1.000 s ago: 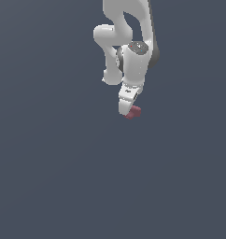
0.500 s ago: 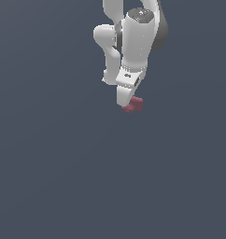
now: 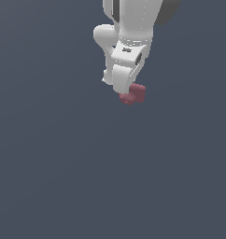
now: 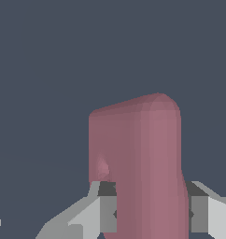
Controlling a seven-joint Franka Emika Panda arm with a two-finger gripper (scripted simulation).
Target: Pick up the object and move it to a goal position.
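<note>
The object (image 3: pixel 134 94) is a small maroon-red block with rounded corners and a stubby knob. It hangs below the white arm's hand in the exterior view, off the grey surface. My gripper (image 3: pixel 128 89) is shut on it; most of the fingers are hidden behind the white hand. In the wrist view the object (image 4: pixel 138 163) fills the middle, clamped between the two dark pads (image 4: pixel 107 207) of my gripper (image 4: pixel 150 214), and juts out well past the fingertips.
The white arm (image 3: pixel 129 28) comes down from the upper edge of the exterior view. A plain dark grey surface (image 3: pixel 87 177) fills everything else in both views.
The arm has risen and drawn closer to the exterior camera, carrying the red object up with it. The grip has stayed shut.
</note>
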